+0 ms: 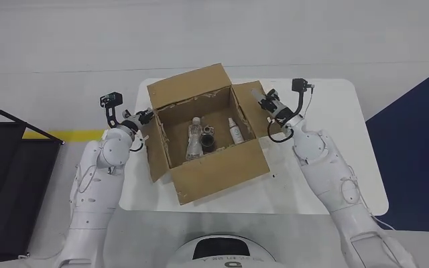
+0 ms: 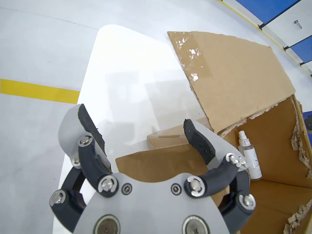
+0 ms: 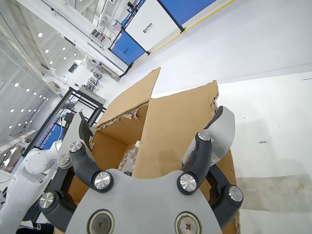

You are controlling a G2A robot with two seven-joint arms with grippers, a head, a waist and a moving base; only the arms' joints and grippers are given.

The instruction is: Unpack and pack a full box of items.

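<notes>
An open brown cardboard box stands on a white desk with its four flaps spread outward and their edges torn. Inside are a clear plastic bottle, a dark round item just beside it, and a white spray bottle by the right wall.

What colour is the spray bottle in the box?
White; the spray bottle shows best in left wrist view.

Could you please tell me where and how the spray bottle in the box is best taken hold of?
Grip the spray bottle across its white body, below the narrow nozzle, coming down from above with the open right hand. It seems to lie on the floor of the box near the right wall, so walls and flaps block a sideways approach.
</notes>
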